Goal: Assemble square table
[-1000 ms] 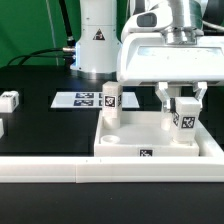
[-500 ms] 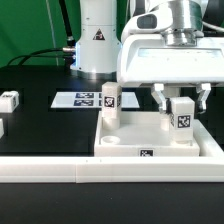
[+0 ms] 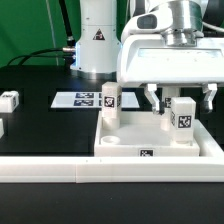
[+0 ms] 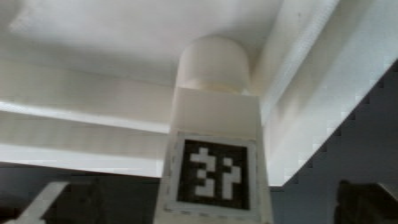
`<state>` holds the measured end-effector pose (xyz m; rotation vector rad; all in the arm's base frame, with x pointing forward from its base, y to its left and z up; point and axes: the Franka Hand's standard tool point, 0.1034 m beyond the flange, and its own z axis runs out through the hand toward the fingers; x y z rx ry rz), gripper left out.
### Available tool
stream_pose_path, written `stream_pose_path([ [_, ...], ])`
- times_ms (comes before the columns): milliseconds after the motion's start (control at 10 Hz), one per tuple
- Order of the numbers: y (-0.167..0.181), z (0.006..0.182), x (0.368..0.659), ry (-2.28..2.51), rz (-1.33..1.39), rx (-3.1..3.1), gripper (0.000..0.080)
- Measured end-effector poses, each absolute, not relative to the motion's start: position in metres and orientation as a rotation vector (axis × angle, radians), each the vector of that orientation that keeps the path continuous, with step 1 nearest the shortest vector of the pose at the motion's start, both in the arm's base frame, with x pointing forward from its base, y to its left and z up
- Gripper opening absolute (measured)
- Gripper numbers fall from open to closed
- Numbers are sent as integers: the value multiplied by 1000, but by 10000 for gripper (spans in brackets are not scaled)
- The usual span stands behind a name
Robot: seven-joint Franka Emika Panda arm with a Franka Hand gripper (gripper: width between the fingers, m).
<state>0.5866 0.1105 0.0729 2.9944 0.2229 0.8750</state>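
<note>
- Lying nearest, the border rail [image 3: 60,170] runs along the front edge of the square table slab [image 3: 130,140] on the counter [image 3: 40,125].
- One leg [image 3: 110,100] stands in the slab's pocket on the exterior view's left; a second leg [image 3: 182,115] stands at its right side, with a third behind it.
- The fingers [image 3: 152,97] have just spread off that second leg and let it go; it stands alone, likely seated.
- Beyond the slab lies the marker board [image 3: 78,99].

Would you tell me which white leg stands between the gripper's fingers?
The upright leg on the exterior view's right, in the square table; two other upright legs stand apart, one further left and one behind.
</note>
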Motion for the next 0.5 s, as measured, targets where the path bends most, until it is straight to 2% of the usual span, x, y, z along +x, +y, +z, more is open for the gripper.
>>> stream_pose_path([
  [200, 110, 73, 587, 229, 867, 2995, 648],
  [500, 112, 96, 593, 220, 865, 3009, 648],
])
